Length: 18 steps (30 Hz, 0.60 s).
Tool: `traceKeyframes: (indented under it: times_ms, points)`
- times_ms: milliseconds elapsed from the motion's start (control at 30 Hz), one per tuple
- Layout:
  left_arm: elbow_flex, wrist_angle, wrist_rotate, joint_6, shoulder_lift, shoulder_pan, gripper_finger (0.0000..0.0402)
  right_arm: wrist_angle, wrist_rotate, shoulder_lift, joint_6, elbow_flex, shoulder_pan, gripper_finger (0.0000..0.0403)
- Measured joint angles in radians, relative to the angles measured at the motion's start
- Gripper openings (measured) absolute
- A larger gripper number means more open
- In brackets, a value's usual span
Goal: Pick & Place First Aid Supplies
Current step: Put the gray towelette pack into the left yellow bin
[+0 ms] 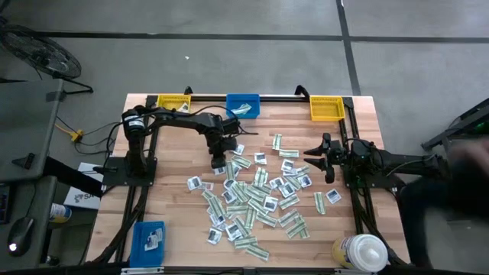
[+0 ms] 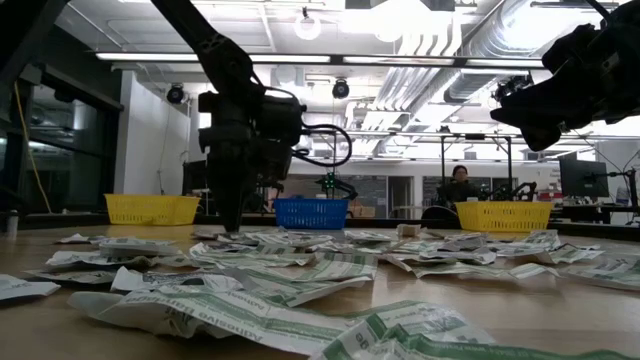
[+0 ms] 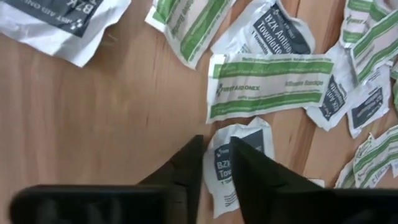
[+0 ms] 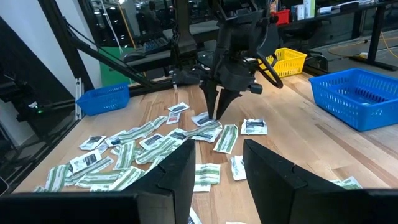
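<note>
**A:** Item one, step in hand?

**B:** A pick is judged to be under way. The left gripper (image 3: 216, 177) is lowered to the table (image 1: 176, 210) at the far-left edge of the first aid supplies (image 1: 256, 200), which are spread in a loose pile across the middle of the board. Its fingers (image 3: 186, 171) are nearly closed, and the edge of a white towelette packet (image 3: 239, 158) with a dark label is set in the narrow gap between them. Whether the packet is actually pinched cannot be told.

**A:** Item two, the other arm?

**B:** The right gripper (image 4: 214, 171) is held above the table at the pile's right side, fingers well apart, nothing between them.

**A:** Item three, receptacles?

**B:** A blue bin (image 1: 243, 105) and two yellow bins (image 1: 174, 102) are ranged along the far edge; a white-capped bottle (image 1: 359, 252) is noted at the near right corner.

**A:** Next move required?

**B:** A firm closing on the one packet is called for, then a straight lift, so that the neighbouring green-striped bandage strip (image 3: 273, 84) is not dragged along.
</note>
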Motion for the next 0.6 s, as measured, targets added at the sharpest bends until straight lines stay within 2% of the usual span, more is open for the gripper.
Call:
traceKeyframes:
  times_ms: [100,167,400,600]
  points:
    - [-0.001,-0.004,-0.007,-0.003,0.001,0.000,0.0023,0.000,0.000,0.000,0.000,0.000,0.000,0.0129]
    - [-0.001,-0.006,-0.006,-0.006,0.001,0.000,0.0007,0.000,0.000,0.000,0.000,0.000,0.000,0.0129]
    - [0.005,-0.022,0.007,-0.009,-0.003,0.002,0.0002,0.000,0.000,0.000,0.000,0.000,0.000,0.0129]
    - [0.066,-0.149,0.009,0.012,-0.041,0.025,0.0001,0.000,0.000,0.000,0.000,0.000,0.000,0.0129]
